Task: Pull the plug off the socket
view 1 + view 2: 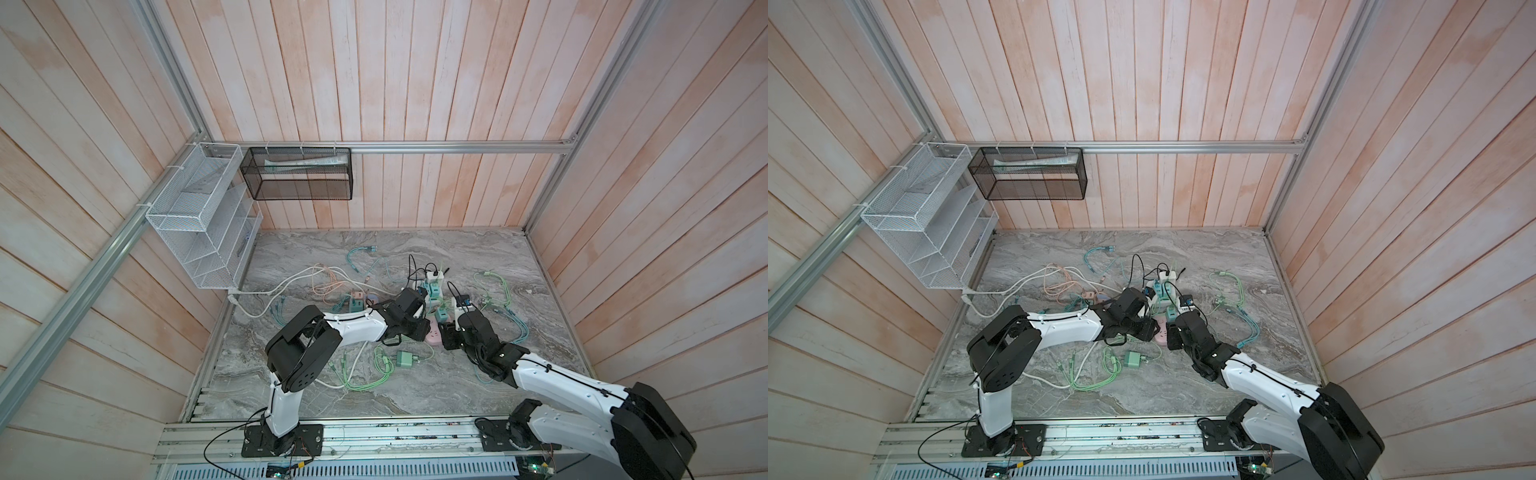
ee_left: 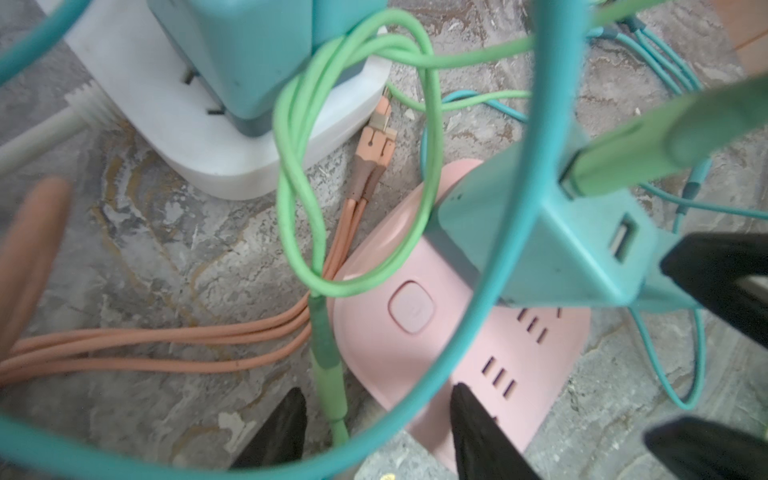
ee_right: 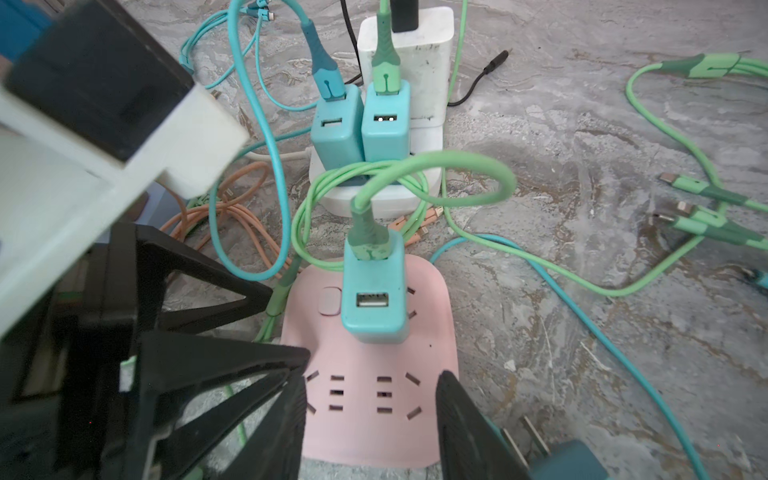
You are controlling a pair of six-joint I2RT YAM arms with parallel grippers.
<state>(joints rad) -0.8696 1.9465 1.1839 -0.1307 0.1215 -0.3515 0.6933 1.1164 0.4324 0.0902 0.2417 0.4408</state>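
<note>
The socket is a pink power strip [image 3: 374, 415] [image 1: 433, 338] lying flat on the marble table. A teal USB plug [image 3: 374, 299] [image 2: 552, 241] stands in it, with a green cable [image 3: 368, 232] in its top. My right gripper [image 3: 374, 415] is open, one finger on each side of the strip's near end, short of the plug; whether the fingers touch the strip's sides does not show. My left gripper [image 2: 380, 415] is open at the strip's other side, one fingertip [image 2: 469, 415] over the pink top, the other over the table, a green cable between them.
A white power strip [image 3: 374, 195] with two teal chargers [image 3: 336, 124] and a white adapter [image 3: 415, 62] sits just beyond. A loose dark teal plug [image 3: 561, 457] lies by my right finger. Green, teal and orange cables [image 2: 166, 345] tangle around; a green charger [image 1: 405, 358] lies nearer the front.
</note>
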